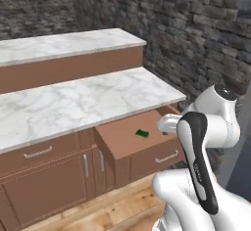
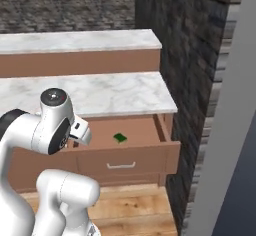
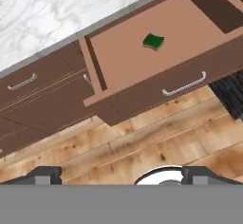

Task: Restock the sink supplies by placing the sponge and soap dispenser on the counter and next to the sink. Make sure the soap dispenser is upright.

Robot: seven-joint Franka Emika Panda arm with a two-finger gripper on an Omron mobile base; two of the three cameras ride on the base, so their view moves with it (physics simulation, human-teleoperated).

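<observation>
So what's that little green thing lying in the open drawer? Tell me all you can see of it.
It is a small green rectangular sponge, dark green on top with a lighter green edge along one side. It looks soft and block-like, and lies flat on the bare floor of the pulled-out brown wooden drawer, around the middle, a little askew to the walls. Nothing but the drawer floor touches it: it sits apart from every wall, and the robot's jaws are well away from it.

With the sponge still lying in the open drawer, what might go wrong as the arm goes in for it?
The sponge is small and flat on the drawer floor, so the open hand may close over it or nudge it away. Reaching down, the fingers could clip the drawer's front wall or the marble overhang.
</observation>
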